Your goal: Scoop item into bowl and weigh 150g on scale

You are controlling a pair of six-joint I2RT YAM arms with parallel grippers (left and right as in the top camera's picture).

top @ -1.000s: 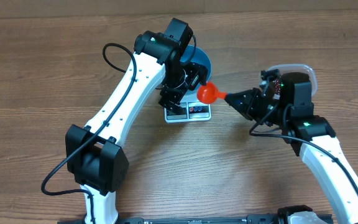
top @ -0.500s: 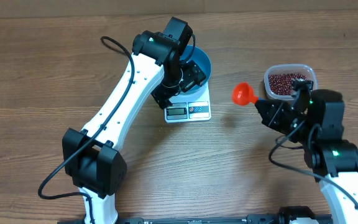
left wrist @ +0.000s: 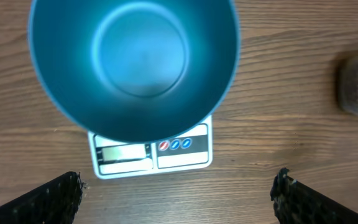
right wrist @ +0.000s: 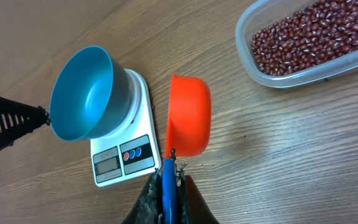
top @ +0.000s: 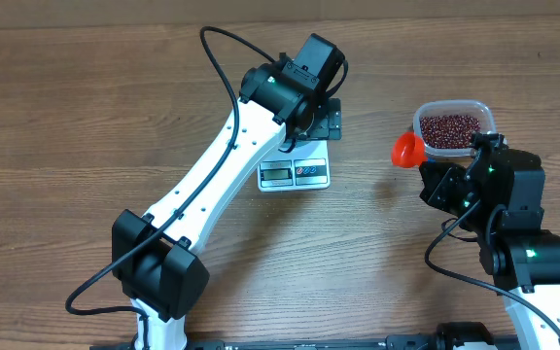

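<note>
The left hand (left wrist: 176, 183) is spread as wide as it goes. In the left wrist view its two dark fingers (left wrist: 55, 196) sit at the bottom corners of the frame, far apart, holding and touching nothing. It hangs above the blue bowl (left wrist: 135, 62), which fills the upper middle of that view with its bare blue bottom showing. The bowl stands on the white scale (left wrist: 179, 149), whose display and buttons peek out under the bowl's lower rim. In the overhead view the left arm covers the bowl, and only the front strip of the scale shows near the centre of the frame. The right hand (right wrist: 166, 193) is clamped tight on the blue handle of an orange scoop (right wrist: 188, 115), at the bottom middle of the right wrist view. The scoop's cup is turned on its side above the wooden desk (top: 66, 117), and what is inside it cannot be told. The scoop is in the air between the scale and a clear plastic tub (right wrist: 291, 78), touching neither. The red beans (right wrist: 309, 34) lie heaped in that tub, at the upper right of both the right wrist view and the overhead view.
</note>
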